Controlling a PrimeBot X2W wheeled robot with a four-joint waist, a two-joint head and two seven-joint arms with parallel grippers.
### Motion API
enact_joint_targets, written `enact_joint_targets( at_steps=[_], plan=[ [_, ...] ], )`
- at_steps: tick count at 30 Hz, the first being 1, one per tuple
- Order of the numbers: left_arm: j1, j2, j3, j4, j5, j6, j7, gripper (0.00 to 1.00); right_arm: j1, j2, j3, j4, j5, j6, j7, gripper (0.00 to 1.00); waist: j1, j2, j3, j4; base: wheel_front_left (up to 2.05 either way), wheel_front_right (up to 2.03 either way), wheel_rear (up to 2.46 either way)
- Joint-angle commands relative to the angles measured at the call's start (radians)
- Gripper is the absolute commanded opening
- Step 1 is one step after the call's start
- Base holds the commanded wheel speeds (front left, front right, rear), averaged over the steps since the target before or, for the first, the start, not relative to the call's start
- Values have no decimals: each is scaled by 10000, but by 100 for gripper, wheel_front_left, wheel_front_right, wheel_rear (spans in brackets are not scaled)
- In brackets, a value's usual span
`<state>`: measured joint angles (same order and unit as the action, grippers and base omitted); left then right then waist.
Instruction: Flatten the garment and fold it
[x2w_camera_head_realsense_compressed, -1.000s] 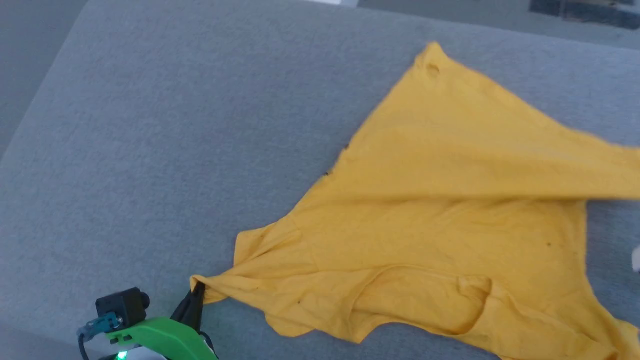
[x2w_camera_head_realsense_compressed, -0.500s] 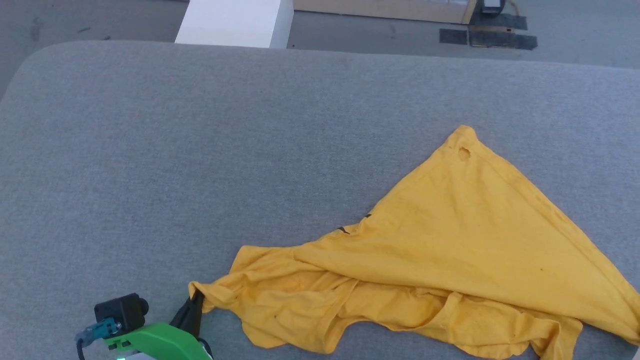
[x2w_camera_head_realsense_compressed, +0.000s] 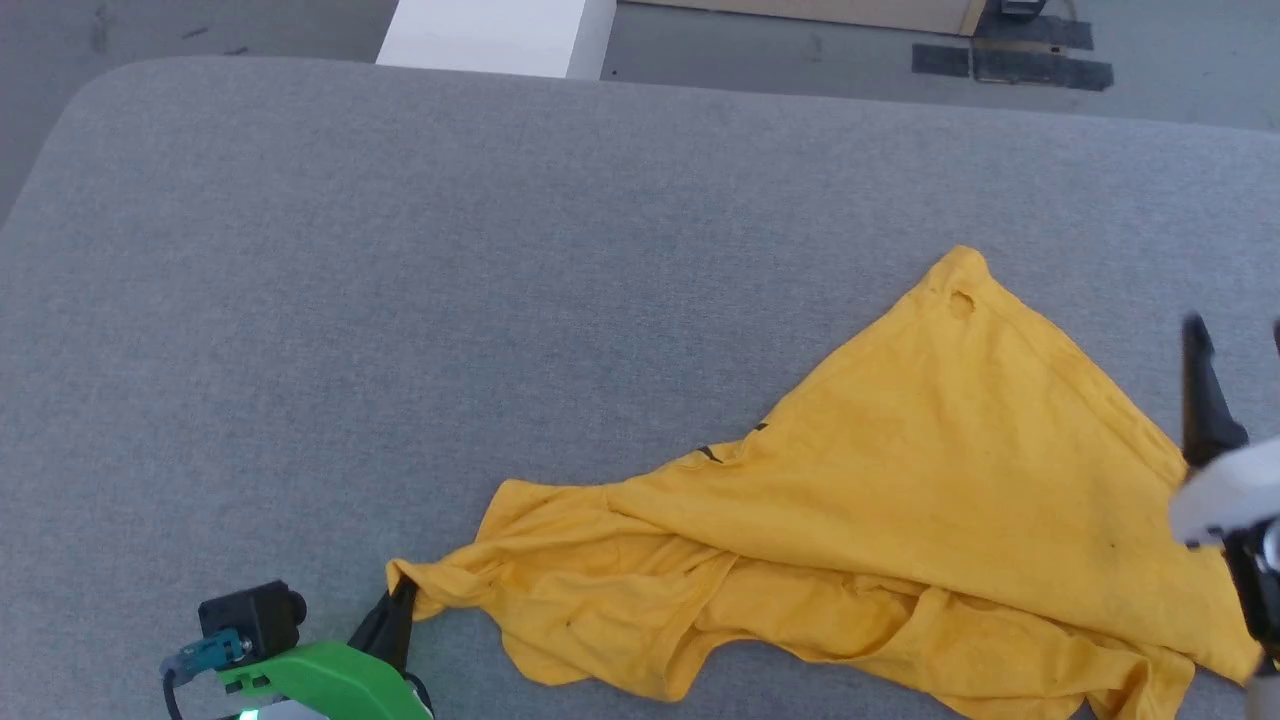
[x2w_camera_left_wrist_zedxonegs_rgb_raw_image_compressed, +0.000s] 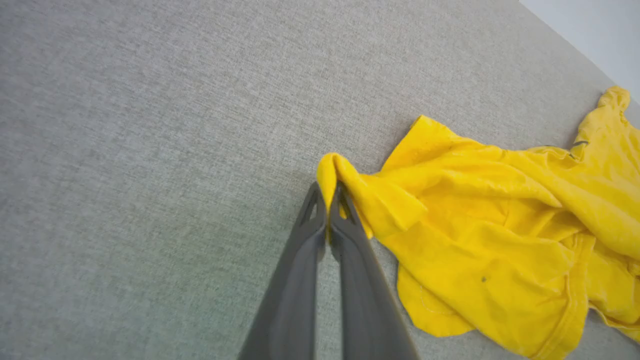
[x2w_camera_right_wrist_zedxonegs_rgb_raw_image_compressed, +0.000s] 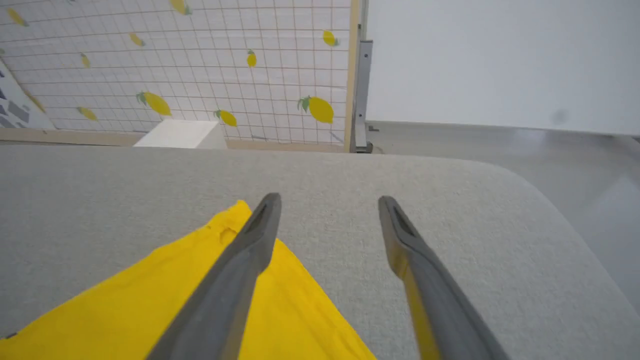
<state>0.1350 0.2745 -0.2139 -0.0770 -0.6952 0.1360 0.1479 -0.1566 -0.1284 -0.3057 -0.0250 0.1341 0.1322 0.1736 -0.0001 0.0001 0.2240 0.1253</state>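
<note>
Clamped at the left claw (x2w_camera_left_wrist_zedxonegs_rgb_raw_image_compressed: 328, 195) on a bunched corner of the garment (x2w_camera_head_realsense_compressed: 900, 520), rumpled to its right across the grey desk (x2w_camera_head_realsense_compressed: 400, 300); spread apart, empty, at the right claw (x2w_camera_right_wrist_zedxonegs_rgb_raw_image_compressed: 328, 200)

garment (x2w_camera_head_realsense_compressed: 900, 500): you had one, a single yellow piece.
grippers: you had two, the left gripper (x2w_camera_left_wrist_zedxonegs_rgb_raw_image_compressed: 327, 192) and the right gripper (x2w_camera_right_wrist_zedxonegs_rgb_raw_image_compressed: 327, 200).
fingers (x2w_camera_right_wrist_zedxonegs_rgb_raw_image_compressed: 240, 270): you had two on each gripper, four in all.
gray padded surface (x2w_camera_head_realsense_compressed: 400, 300): you had one.
white box (x2w_camera_head_realsense_compressed: 495, 35): you had one.
gridded panel (x2w_camera_right_wrist_zedxonegs_rgb_raw_image_compressed: 200, 65): you had one.
lemon prints (x2w_camera_right_wrist_zedxonegs_rgb_raw_image_compressed: 320, 109): you had about ten on that panel; the small ones at its edge were too unclear for an exact count.
dark floor patches (x2w_camera_head_realsense_compressed: 1040, 68): you had three, as far as you could tell.
</note>
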Motion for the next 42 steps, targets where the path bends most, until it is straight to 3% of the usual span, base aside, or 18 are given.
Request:
enact_joint_targets(
  at_steps=[1,4,9,17,18,25,26,27,28,29,32,36,42],
  plan=[
    [-193,-27,-20,18,-42,-38,-52,0,-387,-268,412,172,85,-15,-441,100,1,-1,152,153,0,0,0],
    [-301,-43,-63,39,-30,-66,-71,0,-1096,-844,1480,791,132,-15,-1029,100,1,-1,333,323,0,0,0],
    [-643,-214,-180,131,-40,-148,-188,0,-2532,-1569,2666,2469,355,-15,-437,100,1,-1,739,768,0,0,0],
    [-1042,-479,-461,556,-47,-368,-372,0,-4584,-2146,3403,4890,726,-15,1982,100,1,-1,1304,1511,0,0,0],
    [-1104,-535,-526,672,-48,-429,-433,0,-4952,-2231,3494,5385,708,-15,2775,100,1,-1,1384,1689,0,0,0],
    [-1205,-651,-650,932,-76,-532,-565,0,-5592,-2123,3139,6471,200,-15,5205,100,1,-1,1432,1960,0,0,0],
    [-1206,-656,-657,953,-81,-537,-572,0,-5607,-2094,3080,6522,111,-15,5464,88,1,-1,1422,1964,0,0,0],
    [-1206,-661,-663,976,-89,-541,-584,0,-5599,-2055,3011,6544,5,-15,5719,44,1,-1,1397,1960,0,0,0],
    [-1199,-662,-663,990,-96,-540,-592,0,-5568,-2018,2935,6540,-83,-15,5894,19,1,-1,1370,1940,0,0,0],
    [-1186,-657,-661,1000,-100,-534,-600,0,-5510,-1961,2836,6467,-201,-15,6004,0,1,-1,1333,1902,0,0,0],
    [-1170,-619,-649,989,-91,-515,-616,0,-5228,-1768,2428,6020,-515,-15,5524,0,1,-1,1197,1751,0,0,0],
    [-1040,-479,-549,875,-91,-419,-614,0,-4214,-788,1104,4986,-276,-15,3272,0,1,-1,752,1308,0,0,0],
    [-736,-216,-375,601,-123,-267,-514,0,-2157,-70,973,3368,490,-15,631,0,1,-1,86,621,0,0,0]
  ],
)
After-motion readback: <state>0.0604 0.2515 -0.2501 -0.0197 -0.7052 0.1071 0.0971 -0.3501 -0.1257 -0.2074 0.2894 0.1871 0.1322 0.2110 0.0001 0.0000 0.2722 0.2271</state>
